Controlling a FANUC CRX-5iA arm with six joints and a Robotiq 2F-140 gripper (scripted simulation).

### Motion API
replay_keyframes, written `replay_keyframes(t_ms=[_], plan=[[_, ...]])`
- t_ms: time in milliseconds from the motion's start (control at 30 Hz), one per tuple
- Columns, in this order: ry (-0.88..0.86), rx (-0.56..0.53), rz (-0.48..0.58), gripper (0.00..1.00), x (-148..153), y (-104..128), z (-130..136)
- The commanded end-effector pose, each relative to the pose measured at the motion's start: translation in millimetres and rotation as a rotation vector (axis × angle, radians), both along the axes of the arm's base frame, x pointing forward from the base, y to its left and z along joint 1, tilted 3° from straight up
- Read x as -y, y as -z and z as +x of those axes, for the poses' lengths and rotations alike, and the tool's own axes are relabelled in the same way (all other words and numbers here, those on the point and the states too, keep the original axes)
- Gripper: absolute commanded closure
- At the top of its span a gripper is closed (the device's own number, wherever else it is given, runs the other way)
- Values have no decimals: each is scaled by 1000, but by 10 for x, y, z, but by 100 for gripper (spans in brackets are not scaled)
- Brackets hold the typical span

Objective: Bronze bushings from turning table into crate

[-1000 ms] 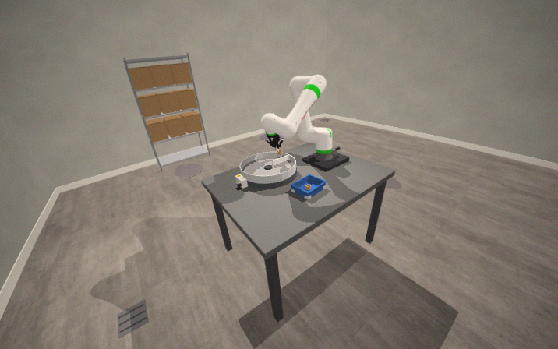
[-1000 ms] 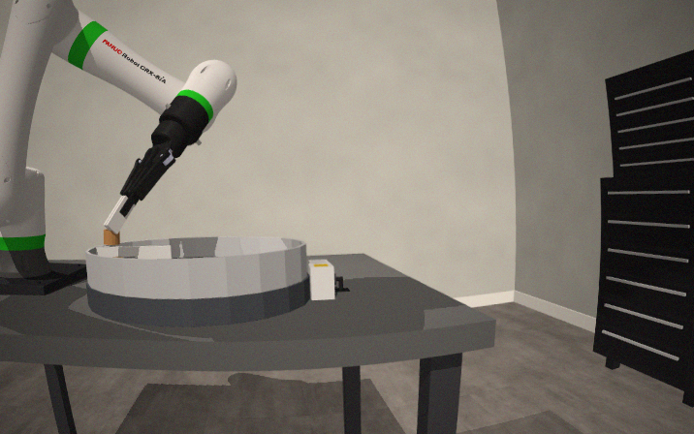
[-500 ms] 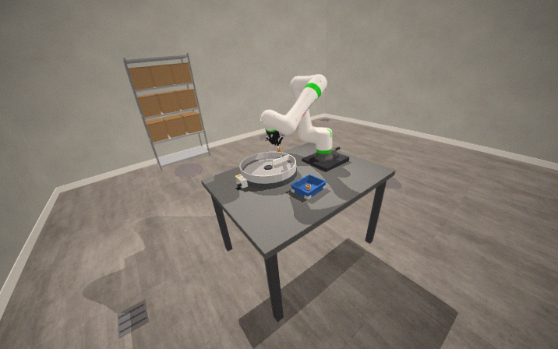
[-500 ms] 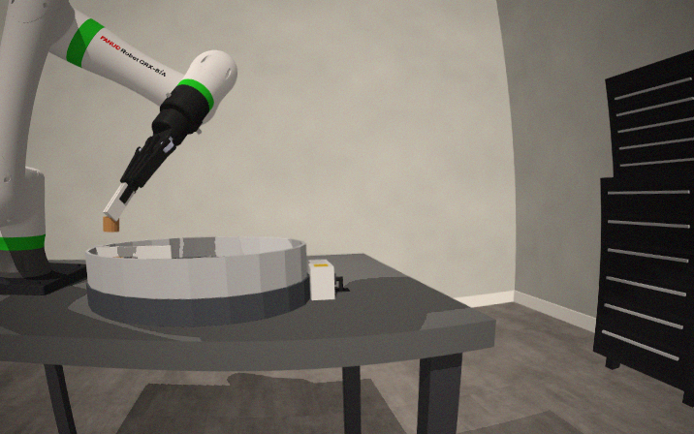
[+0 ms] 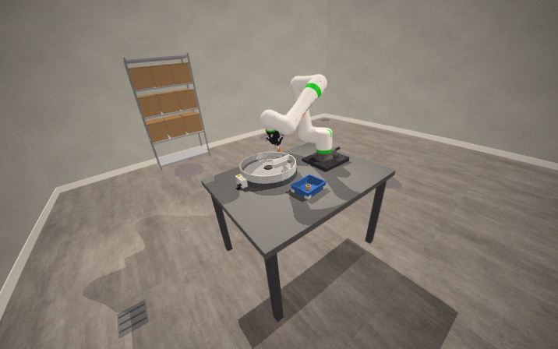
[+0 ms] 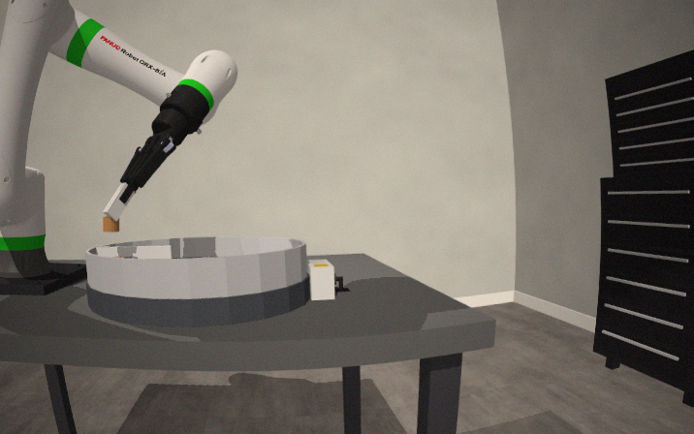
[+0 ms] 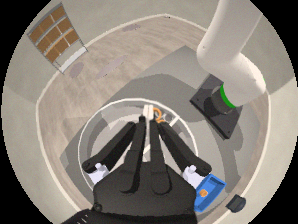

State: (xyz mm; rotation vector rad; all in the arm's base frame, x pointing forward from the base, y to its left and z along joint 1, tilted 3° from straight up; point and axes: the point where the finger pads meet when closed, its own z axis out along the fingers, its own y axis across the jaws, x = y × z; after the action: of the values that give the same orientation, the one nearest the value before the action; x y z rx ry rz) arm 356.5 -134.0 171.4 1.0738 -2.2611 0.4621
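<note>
A white robot arm with green bands stands on a dark base plate at the far edge of a dark grey tabletop. The arm reaches down and out, so that the jaws hang above the round turning table, over the part of its rim nearest the arm's base. The jaws are closed tight, their pale tips pinched together on the top of a small bronze bushing. The bushing hangs in the air just above the turning table's rim, touching nothing but the jaws. In the wrist view it appears as a small orange ring just right of the tips.

The turning table is a wide, shallow, light grey ring on a darker base, set toward the far left part of the tabletop. Inside it lie a dark, flat hub at the centre of the ring and a pale upright divider beside it. A small white box with a yellow mark sits against the outside of the ring, near the tabletop's left corner.

A blue crate rests on the tabletop just beside the turning table, toward the middle. A second bronze bushing stands upright inside it.

Beyond the tabletop, a metal shelf rack with brown boxes stands by the back wall, and a black drawer cabinet stands at the side.
</note>
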Motion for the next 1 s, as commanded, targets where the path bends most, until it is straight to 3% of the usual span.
replay_keyframes(t_ms=[0, 667, 967], plan=[[0, 0, 0, 100, 0, -1, 1], [0, 0, 0, 100, -16, -1, 1], [0, 0, 0, 100, -279, 7, -12]])
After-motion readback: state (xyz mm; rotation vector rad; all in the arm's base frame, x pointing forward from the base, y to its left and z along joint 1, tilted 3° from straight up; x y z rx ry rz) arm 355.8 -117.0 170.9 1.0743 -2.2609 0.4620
